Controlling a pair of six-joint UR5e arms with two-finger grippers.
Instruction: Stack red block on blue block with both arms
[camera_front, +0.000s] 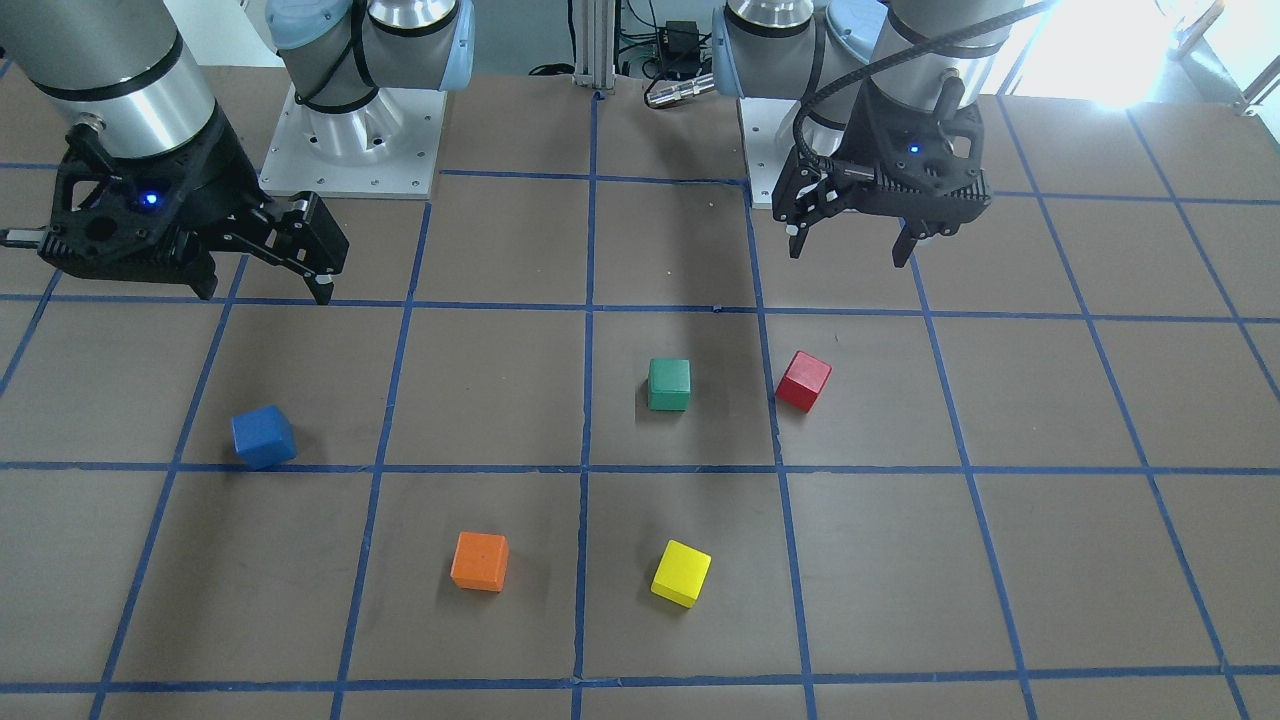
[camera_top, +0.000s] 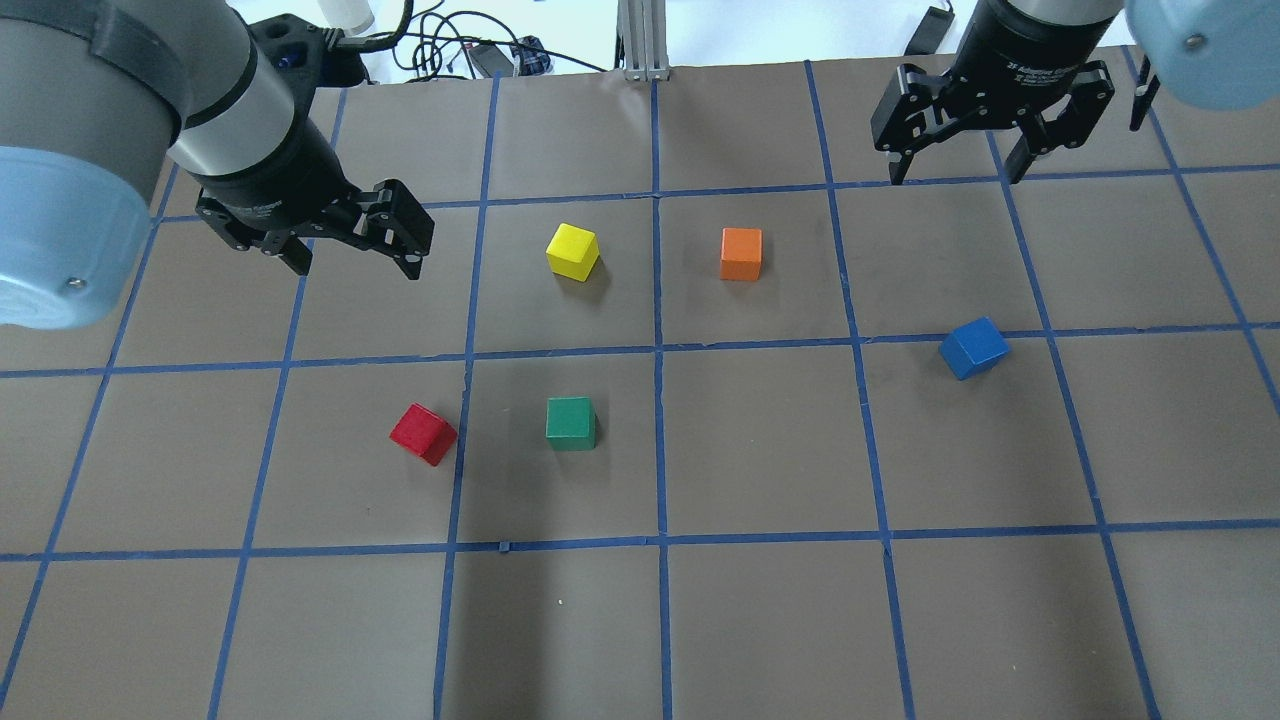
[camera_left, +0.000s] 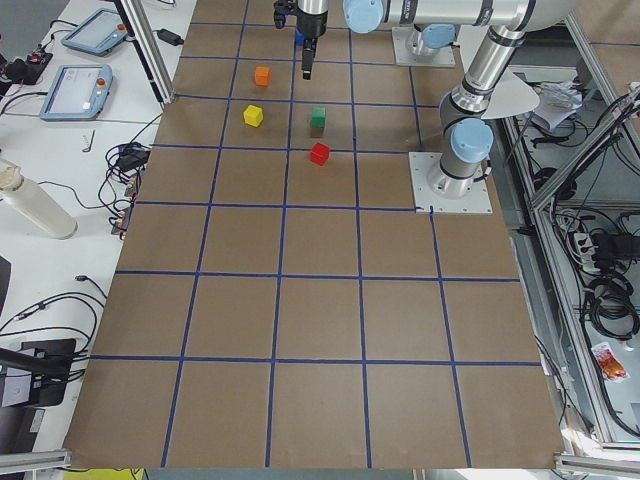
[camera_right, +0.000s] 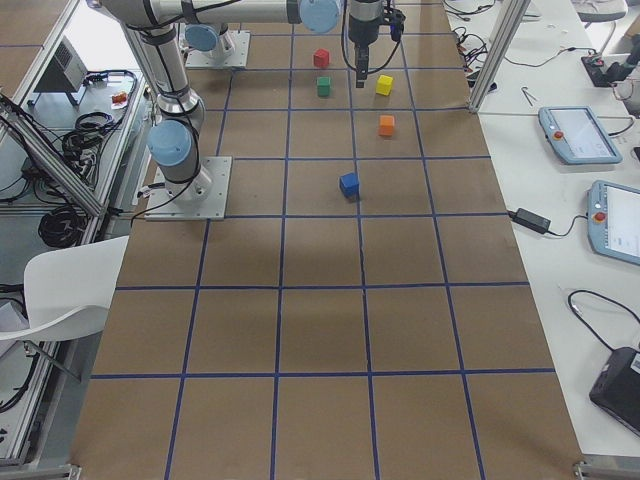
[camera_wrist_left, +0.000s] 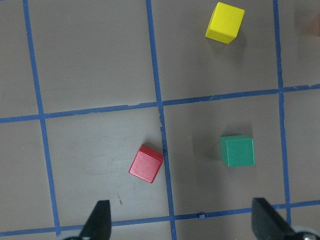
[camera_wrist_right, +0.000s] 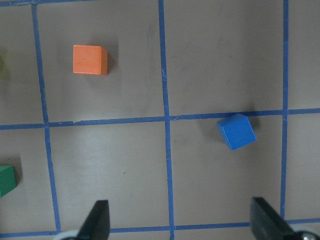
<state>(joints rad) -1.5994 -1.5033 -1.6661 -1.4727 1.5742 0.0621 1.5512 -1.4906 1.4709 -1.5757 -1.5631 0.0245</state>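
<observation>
The red block (camera_front: 803, 380) lies on the brown table on my left side; it also shows in the overhead view (camera_top: 423, 433) and the left wrist view (camera_wrist_left: 146, 163). My left gripper (camera_top: 356, 268) hangs open and empty above the table, beyond the red block; it also shows in the front view (camera_front: 848, 255). The blue block (camera_front: 263, 437) lies on my right side, on a blue tape line (camera_top: 973, 347) (camera_wrist_right: 236, 131). My right gripper (camera_top: 952, 177) hangs open and empty above the table, beyond the blue block (camera_front: 264, 292).
A green block (camera_top: 571, 423) sits just right of the red block. A yellow block (camera_top: 573, 251) and an orange block (camera_top: 741, 253) lie farther out near the middle. The arm bases (camera_front: 355, 140) stand at the robot's table edge.
</observation>
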